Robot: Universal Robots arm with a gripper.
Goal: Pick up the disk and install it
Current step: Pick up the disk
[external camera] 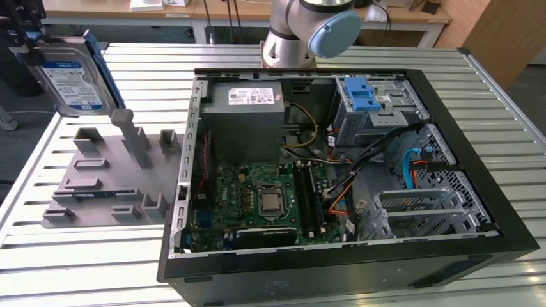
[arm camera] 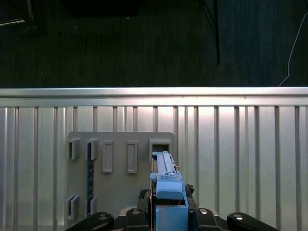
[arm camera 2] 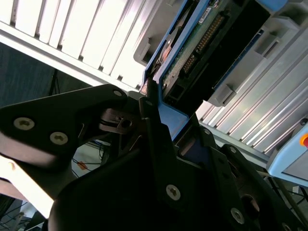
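Note:
The disk point(external camera: 73, 77), silver with a white-and-blue label and a blue frame, hangs upright in the air at the exterior view's far left, above the grey slotted holder point(external camera: 115, 169). My gripper point(external camera: 32, 54) is shut on its edge. In the second wrist view the black fingers point(arm camera 2: 151, 120) clamp the blue frame, and the disk point(arm camera 2: 211, 43) shows its circuit-board underside. In the first wrist view the disk point(arm camera: 166, 185) is edge-on between the gripper point(arm camera: 168, 216) and the holder point(arm camera: 120, 163), close over one of its slots.
An open black computer case point(external camera: 477, 211) lies on the slatted metal table point(external camera: 77, 268). Inside are a silver drive cage with a blue latch point(external camera: 371, 102), a grey power supply box point(external camera: 247, 121), a motherboard point(external camera: 265, 198) and loose cables. The arm's base point(external camera: 307, 32) stands behind.

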